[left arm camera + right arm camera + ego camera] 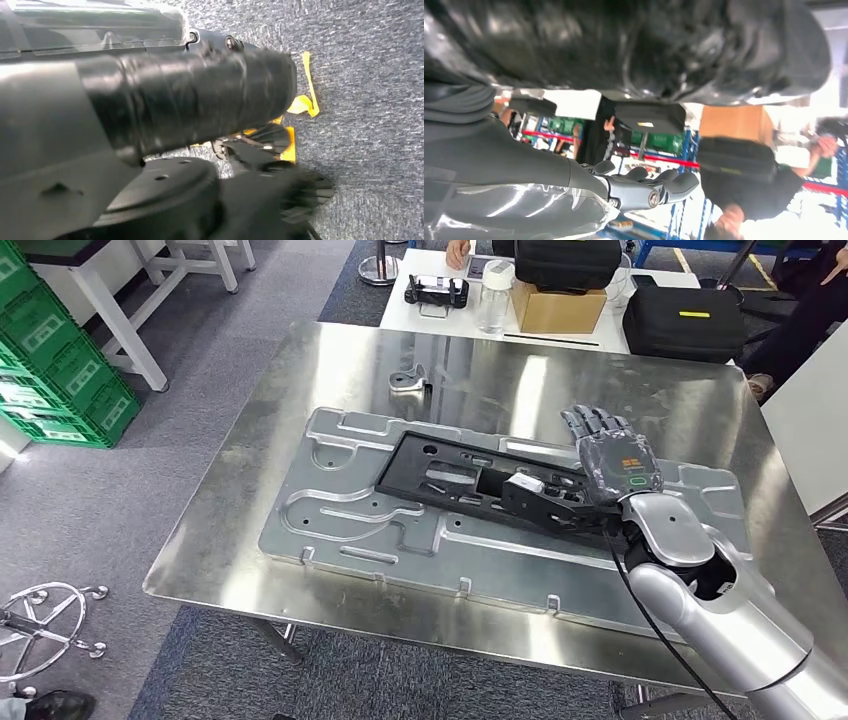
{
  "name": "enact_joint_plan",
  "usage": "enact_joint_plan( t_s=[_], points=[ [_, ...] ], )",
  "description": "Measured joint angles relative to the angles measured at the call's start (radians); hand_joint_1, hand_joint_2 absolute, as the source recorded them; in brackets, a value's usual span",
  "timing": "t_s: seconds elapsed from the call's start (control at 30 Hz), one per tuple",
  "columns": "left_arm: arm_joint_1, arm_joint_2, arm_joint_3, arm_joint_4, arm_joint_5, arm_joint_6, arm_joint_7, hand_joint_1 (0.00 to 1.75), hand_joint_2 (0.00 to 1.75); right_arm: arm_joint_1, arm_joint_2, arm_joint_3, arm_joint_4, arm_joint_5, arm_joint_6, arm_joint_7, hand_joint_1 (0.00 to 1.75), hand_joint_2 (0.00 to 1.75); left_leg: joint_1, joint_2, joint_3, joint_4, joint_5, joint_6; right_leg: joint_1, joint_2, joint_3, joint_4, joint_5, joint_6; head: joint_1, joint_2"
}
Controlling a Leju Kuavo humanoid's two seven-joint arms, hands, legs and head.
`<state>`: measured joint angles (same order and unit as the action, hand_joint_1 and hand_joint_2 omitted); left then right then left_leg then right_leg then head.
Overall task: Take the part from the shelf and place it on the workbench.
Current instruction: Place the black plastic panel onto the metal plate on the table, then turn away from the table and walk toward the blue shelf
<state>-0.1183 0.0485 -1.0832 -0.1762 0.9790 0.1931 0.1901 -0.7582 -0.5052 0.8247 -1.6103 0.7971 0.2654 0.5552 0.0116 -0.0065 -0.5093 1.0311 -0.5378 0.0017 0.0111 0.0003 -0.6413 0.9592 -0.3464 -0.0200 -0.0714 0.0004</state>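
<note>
The black part [455, 478], a long flat frame with cut-outs, lies on a large silver stamped plate [340, 510] on the steel workbench [250, 410]. My right hand [612, 462] is over the part's right end, with its fingers [598, 422] stretched out past the part. In the right wrist view a black-wrapped piece of my own hand runs close along it. The straight fingers [649, 189] stand apart from it, with the room visible between. My left hand [190, 95] hangs over grey carpet as a dark blurred shape, so I cannot make out how its fingers stand.
A small metal bracket [409, 379] sits on the bench behind the plate. A white table beyond holds a cardboard box [557, 308], a clear jar [495, 292] and black cases [683, 322]. Green crates [55, 370] stand at the left. People sit at the far side.
</note>
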Motion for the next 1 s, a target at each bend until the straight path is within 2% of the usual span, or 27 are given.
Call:
enact_joint_plan(
  t_s=[0.03, 0.07, 0.13, 0.17, 0.2, 0.23, 0.3, 0.33, 0.37, 0.4, 0.43, 0.47, 0.5, 0.53, 0.57, 0.6, 0.67, 0.7, 0.73, 0.8, 0.83, 0.87, 0.9, 0.93, 0.97, 1.0],
  points=[
    [-0.001, 0.001, 0.001, 0.0, 0.003, 0.002, -0.002, 0.0, 0.0, -0.005, -0.001, 0.001, -0.012, -0.003, 0.002, 0.0, 0.0, 0.0, -0.003, 0.0, 0.025, -0.043, 0.01, 0.004, 0.001, 0.0, -0.004, 0.001, 0.007, 0.005, 0.001, 0.0],
    [-0.002, 0.002, 0.003, 0.0, 0.006, 0.003, -0.004, 0.0, 0.0, -0.011, -0.001, 0.003, -0.027, -0.009, 0.008, 0.001, 0.0, 0.0, -0.006, 0.0, 0.033, -0.062, 0.015, 0.008, 0.0, 0.0, -0.007, 0.001, 0.015, 0.011, 0.002, 0.0],
    [0.001, 0.0, 0.007, 0.0, 0.013, 0.007, -0.009, 0.0, 0.0, -0.019, -0.001, 0.011, -0.061, -0.025, 0.023, 0.005, 0.0, 0.0, -0.008, 0.001, 0.025, -0.065, 0.034, 0.016, -0.003, 0.001, -0.011, -0.005, 0.029, 0.023, 0.004, 0.0],
    [0.002, -0.003, 0.01, 0.0, 0.016, 0.009, -0.011, 0.0, 0.0, -0.022, -0.001, 0.017, -0.08, -0.033, 0.031, 0.009, 0.0, 0.0, -0.006, 0.003, 0.018, -0.067, 0.046, 0.021, -0.004, 0.001, -0.016, 0.0, 0.021, 0.029, 0.005, 0.0],
    [0.003, -0.006, 0.013, 0.0, 0.019, 0.011, -0.013, 0.0, 0.0, -0.025, -0.002, 0.021, -0.099, -0.04, 0.035, 0.015, 0.0, 0.0, -0.002, 0.005, 0.009, -0.069, 0.058, 0.026, -0.005, 0.002, -0.027, 0.023, -0.008, 0.036, 0.006, 0.0],
    [0.003, -0.009, 0.016, 0.0, 0.02, 0.013, -0.014, 0.0, 0.0, -0.029, -0.003, 0.025, -0.116, -0.045, 0.038, 0.019, 0.0, 0.0, 0.002, 0.006, -0.004, -0.071, 0.07, 0.03, -0.007, 0.002, -0.045, 0.069, -0.053, 0.043, 0.009, 0.0],
    [0.003, -0.012, 0.022, 0.0, 0.021, 0.016, -0.015, 0.0, 0.0, -0.035, -0.004, 0.031, -0.147, -0.05, 0.04, 0.026, 0.0, 0.0, 0.004, 0.007, -0.033, -0.07, 0.092, 0.032, -0.014, 0.001, -0.083, 0.21, -0.159, 0.055, 0.012, 0.0],
    [0.003, -0.012, 0.023, 0.0, 0.021, 0.016, -0.015, 0.0, 0.0, -0.036, -0.004, 0.034, -0.158, -0.051, 0.04, 0.027, 0.0, 0.0, 0.005, 0.007, -0.047, -0.07, 0.102, 0.031, -0.017, 0.001, -0.094, 0.273, -0.189, 0.06, 0.012, 0.0],
    [0.003, -0.013, 0.024, 0.0, 0.021, 0.016, -0.015, 0.0, 0.0, -0.037, -0.004, 0.037, -0.168, -0.052, 0.039, 0.027, 0.0, 0.0, 0.005, 0.007, -0.061, -0.069, 0.112, 0.029, -0.02, 0.001, -0.089, 0.307, -0.195, 0.062, 0.012, 0.0],
    [0.004, -0.014, 0.025, 0.0, 0.021, 0.016, -0.015, 0.0, 0.0, -0.037, -0.004, 0.039, -0.177, -0.054, 0.036, 0.027, 0.0, 0.0, 0.007, 0.007, -0.074, -0.069, 0.122, 0.026, -0.021, 0.001, -0.067, 0.303, -0.181, 0.064, 0.012, 0.0],
    [0.004, -0.014, 0.025, 0.0, 0.023, 0.016, -0.016, 0.0, 0.0, -0.037, -0.004, 0.041, -0.188, -0.059, 0.031, 0.027, 0.0, 0.0, 0.008, 0.007, -0.087, -0.068, 0.132, 0.023, -0.022, 0.001, -0.024, 0.261, -0.156, 0.063, 0.012, 0.0],
    [0.004, -0.016, 0.026, 0.0, 0.025, 0.016, -0.016, 0.0, 0.0, -0.038, -0.004, 0.042, -0.2, -0.067, 0.02, 0.027, 0.0, 0.0, 0.009, 0.007, -0.097, -0.068, 0.141, 0.019, -0.022, 0.001, 0.034, 0.19, -0.137, 0.061, 0.012, 0.0],
    [0.004, -0.017, 0.027, 0.0, 0.028, 0.016, -0.017, 0.0, 0.0, -0.039, -0.003, 0.042, -0.215, -0.077, 0.005, 0.026, 0.0, 0.0, 0.008, 0.006, -0.105, -0.067, 0.149, 0.014, -0.021, 0.001, 0.096, 0.105, -0.133, 0.057, 0.012, 0.0],
    [0.003, -0.018, 0.029, 0.0, 0.033, 0.017, -0.017, 0.0, 0.0, -0.039, -0.001, 0.041, -0.232, -0.087, -0.015, 0.026, 0.0, 0.0, 0.008, 0.006, -0.109, -0.069, 0.157, 0.008, -0.019, 0.002, 0.142, 0.037, -0.137, 0.052, 0.011, 0.0],
    [0.003, -0.018, 0.032, 0.0, 0.038, 0.017, -0.016, 0.0, 0.0, -0.04, 0.002, 0.041, -0.249, -0.096, -0.038, 0.026, 0.0, 0.0, 0.008, 0.006, -0.111, -0.07, 0.165, 0.001, -0.017, 0.002, 0.17, -0.008, -0.145, 0.045, 0.011, 0.0],
    [0.003, -0.019, 0.035, 0.0, 0.043, 0.018, -0.013, 0.0, 0.0, -0.039, 0.006, 0.041, -0.266, -0.103, -0.06, 0.026, 0.0, 0.0, 0.008, 0.006, -0.111, -0.074, 0.174, -0.006, -0.014, 0.003, 0.178, -0.027, -0.15, 0.038, 0.01, 0.0],
    [0.006, -0.018, 0.043, 0.0, 0.052, 0.02, -0.004, 0.0, 0.0, -0.032, 0.014, 0.041, -0.298, -0.113, -0.105, 0.023, 0.0, 0.0, 0.01, 0.005, -0.114, -0.077, 0.18, -0.019, -0.013, 0.0, 0.17, -0.033, -0.135, 0.021, 0.009, 0.0],
    [0.007, -0.017, 0.046, 0.0, 0.055, 0.022, 0.001, 0.0, 0.0, -0.026, 0.017, 0.04, -0.314, -0.118, -0.126, 0.019, 0.0, 0.0, 0.011, 0.005, -0.121, -0.064, 0.16, -0.024, -0.014, -0.002, 0.164, -0.036, -0.125, 0.013, 0.009, 0.0],
    [0.009, -0.016, 0.048, 0.0, 0.059, 0.025, 0.005, 0.0, 0.0, -0.018, 0.02, 0.038, -0.332, -0.124, -0.148, 0.012, 0.0, 0.0, 0.012, 0.005, -0.134, -0.028, 0.121, -0.026, -0.016, -0.004, 0.156, -0.04, -0.114, 0.005, 0.008, 0.0],
    [0.012, -0.016, 0.052, 0.0, 0.062, 0.031, 0.008, 0.0, 0.0, 0.004, 0.022, 0.029, -0.368, -0.141, -0.188, -0.003, 0.0, 0.0, 0.012, 0.005, -0.173, 0.104, 0.015, -0.027, -0.014, -0.005, 0.133, -0.039, -0.094, -0.004, 0.008, 0.0],
    [0.013, -0.015, 0.054, 0.0, 0.063, 0.034, 0.008, 0.0, 0.0, 0.018, 0.021, 0.024, -0.387, -0.151, -0.203, -0.01, 0.0, 0.0, 0.012, 0.005, -0.188, 0.174, -0.019, -0.028, -0.013, -0.005, 0.12, -0.038, -0.084, -0.005, 0.008, 0.0],
    [0.013, -0.015, 0.055, 0.0, 0.063, 0.036, 0.007, 0.0, 0.0, 0.034, 0.02, 0.019, -0.406, -0.162, -0.213, -0.016, 0.0, 0.0, 0.012, 0.005, -0.191, 0.221, -0.029, -0.028, -0.011, -0.005, 0.106, -0.036, -0.074, -0.005, 0.008, 0.0],
    [0.014, -0.015, 0.056, 0.0, 0.063, 0.037, 0.005, 0.0, 0.0, 0.049, 0.018, 0.013, -0.424, -0.17, -0.22, -0.02, 0.0, 0.0, 0.012, 0.005, -0.177, 0.235, -0.017, -0.028, -0.01, -0.005, 0.092, -0.033, -0.065, -0.005, 0.008, 0.0],
    [0.014, -0.014, 0.057, 0.0, 0.063, 0.037, 0.003, 0.0, 0.0, 0.061, 0.015, 0.008, -0.44, -0.176, -0.224, -0.024, 0.0, 0.0, 0.012, 0.005, -0.145, 0.211, 0.009, -0.026, -0.009, -0.004, 0.078, -0.029, -0.057, -0.003, 0.008, 0.0],
    [0.014, -0.014, 0.057, 0.0, 0.063, 0.038, 0.002, 0.0, 0.0, 0.069, 0.013, 0.003, -0.455, -0.179, -0.227, -0.026, 0.0, 0.0, 0.011, 0.005, -0.096, 0.155, 0.033, -0.023, -0.009, -0.002, 0.065, -0.024, -0.049, 0.0, 0.008, 0.0],
    [0.013, -0.014, 0.058, 0.0, 0.063, 0.038, -0.001, 0.0, 0.0, 0.076, 0.01, -0.003, -0.47, -0.181, -0.23, -0.027, 0.0, 0.0, 0.01, 0.005, -0.037, 0.079, 0.041, -0.019, -0.007, 0.0, 0.053, -0.017, -0.043, 0.003, 0.007, 0.0]
  ],
)
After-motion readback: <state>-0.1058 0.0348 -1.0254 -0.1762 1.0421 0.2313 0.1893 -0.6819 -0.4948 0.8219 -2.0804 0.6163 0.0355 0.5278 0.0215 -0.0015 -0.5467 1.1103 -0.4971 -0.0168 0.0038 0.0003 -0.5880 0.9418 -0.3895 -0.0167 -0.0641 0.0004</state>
